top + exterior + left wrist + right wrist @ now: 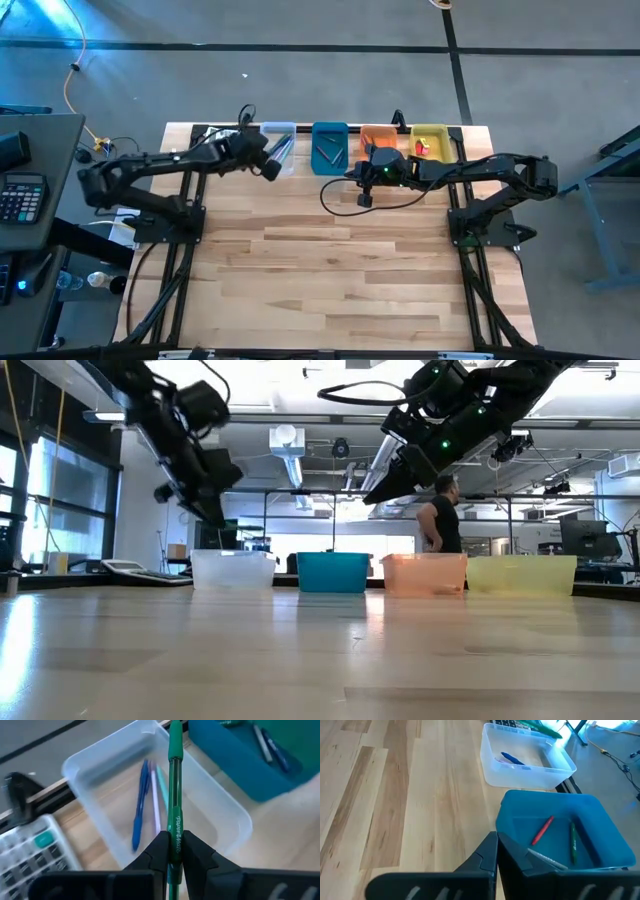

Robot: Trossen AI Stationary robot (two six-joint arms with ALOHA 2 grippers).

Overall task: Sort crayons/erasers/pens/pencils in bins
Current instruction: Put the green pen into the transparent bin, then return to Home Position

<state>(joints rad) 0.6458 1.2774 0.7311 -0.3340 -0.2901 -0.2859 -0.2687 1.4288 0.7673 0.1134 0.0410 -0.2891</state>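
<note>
Four bins stand in a row at the table's far edge: clear (pixel 278 145), blue (pixel 329 147), orange (pixel 377 133) and yellow (pixel 430 138). My left gripper (pixel 173 851) hangs over the clear bin (pixel 150 795), shut on a green pen (pixel 174 780). Several pens (pixel 142 805) lie on that bin's floor. The blue bin (pixel 555 830) holds a red stick (pixel 542 830), a green one and a grey one. My right gripper (pixel 496 845) is shut on nothing, above the table beside the blue bin. A small red piece (pixel 422 148) lies in the yellow bin. My left gripper pinches the green pen's barrel (pixel 174 837) between its two fingers. The pen lies along the fingers, and its green end (pixel 175 742) sticks out ahead of them. The fingers slant down from the table's left side. The pen is lifted clear, above the clear bin.
A grey calculator (pixel 22 195) sits on a side desk left of the table. My right arm (pixel 470 172) crosses over the orange bin. A black cable (pixel 340 200) loops over the table near my right gripper. A person (pixel 440 520) stands in the room beyond. Bare wood (pixel 330 280) fills the near half.
</note>
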